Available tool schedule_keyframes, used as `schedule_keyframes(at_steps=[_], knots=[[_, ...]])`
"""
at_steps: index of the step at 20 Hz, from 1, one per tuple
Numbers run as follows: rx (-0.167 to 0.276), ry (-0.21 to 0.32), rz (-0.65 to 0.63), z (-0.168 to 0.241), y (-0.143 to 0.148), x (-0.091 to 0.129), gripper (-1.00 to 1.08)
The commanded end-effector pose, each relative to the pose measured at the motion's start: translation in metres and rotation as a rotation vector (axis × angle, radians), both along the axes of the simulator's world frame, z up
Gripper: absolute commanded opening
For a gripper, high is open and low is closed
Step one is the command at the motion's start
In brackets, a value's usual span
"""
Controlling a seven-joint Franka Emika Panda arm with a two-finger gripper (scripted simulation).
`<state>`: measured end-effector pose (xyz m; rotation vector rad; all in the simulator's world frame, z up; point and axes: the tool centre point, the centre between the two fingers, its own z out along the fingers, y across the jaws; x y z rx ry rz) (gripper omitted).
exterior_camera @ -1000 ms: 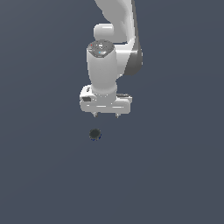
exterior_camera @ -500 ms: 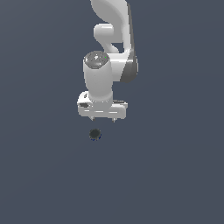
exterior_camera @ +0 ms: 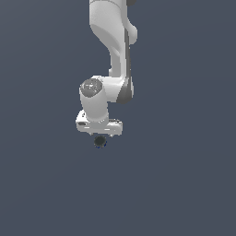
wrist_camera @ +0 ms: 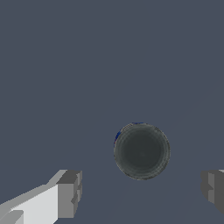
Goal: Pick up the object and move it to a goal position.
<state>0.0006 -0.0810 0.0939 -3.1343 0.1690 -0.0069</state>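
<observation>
The object is a small dark, nearly black can (exterior_camera: 99, 141) with bluish specks, lying on the plain grey surface. In the exterior view my white gripper (exterior_camera: 99, 134) stands right above it, its body just over the can's top, and the small fingertips show below the body. In the wrist view the can (wrist_camera: 141, 151) lies between my two grey fingertips (wrist_camera: 70, 194), which stand wide apart with clear gaps on both sides. The gripper (wrist_camera: 141, 189) is open and holds nothing.
The white arm (exterior_camera: 113, 41) rises from the gripper to the top of the exterior view. The flat grey surface (exterior_camera: 184, 184) spreads all around with nothing else on it in view.
The arm has come down and shifted toward the exterior view's left, so the gripper went from well above the can to just over it. The can has not moved.
</observation>
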Motion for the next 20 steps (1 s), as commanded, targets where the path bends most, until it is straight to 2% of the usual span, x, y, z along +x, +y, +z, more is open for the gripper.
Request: schedule_keyframes(at_steps=[1,13,20], knots=[[-0.001,0.001,-0.003,-0.014,-0.008,-0.001,1.0],[-0.002,0.006,-0.007,-0.034,-0.016,-0.003,1.0],[-0.002,0.005,-0.007,-0.066,-0.016,-0.004,1.0]])
